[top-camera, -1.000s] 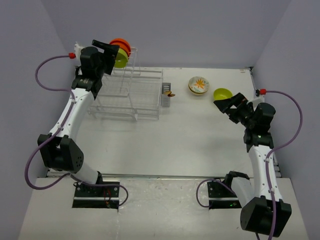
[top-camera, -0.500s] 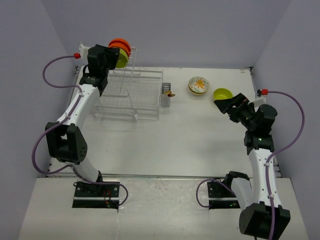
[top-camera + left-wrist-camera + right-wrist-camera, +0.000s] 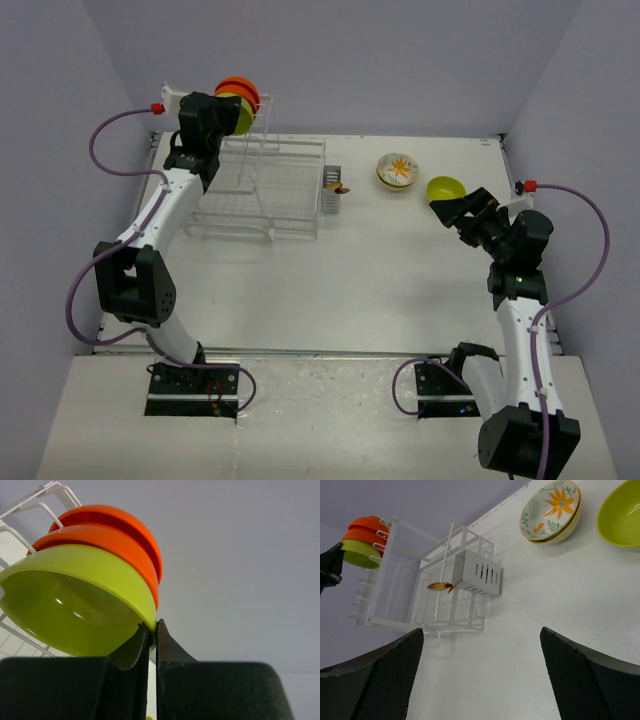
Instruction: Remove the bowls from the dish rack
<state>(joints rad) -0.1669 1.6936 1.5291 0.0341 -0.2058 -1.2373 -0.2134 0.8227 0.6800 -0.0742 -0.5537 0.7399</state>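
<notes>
At the top of the dish rack's (image 3: pixel 262 190) upright tower stand three bowls on edge: a lime-green bowl (image 3: pixel 75 600) in front of two orange-red bowls (image 3: pixel 112 532). My left gripper (image 3: pixel 152 627) is shut on the lime-green bowl's rim, one finger inside and one outside. On the table at the back right sit a stack of two patterned bowls, the top one cream with a flower, and another lime-green bowl (image 3: pixel 445 187). My right gripper (image 3: pixel 482 635) hovers open over bare table, just near of that green bowl, holding nothing.
A small grey cutlery caddy (image 3: pixel 477 572) hangs on the rack's right end with a gold spoon (image 3: pixel 440 586) sticking out. The rack's low tray (image 3: pixel 420 600) holds nothing. Grey walls close in at the back and both sides.
My left gripper moved in to the lime-green bowl on the tower and closed on its rim. The right arm has barely moved.
</notes>
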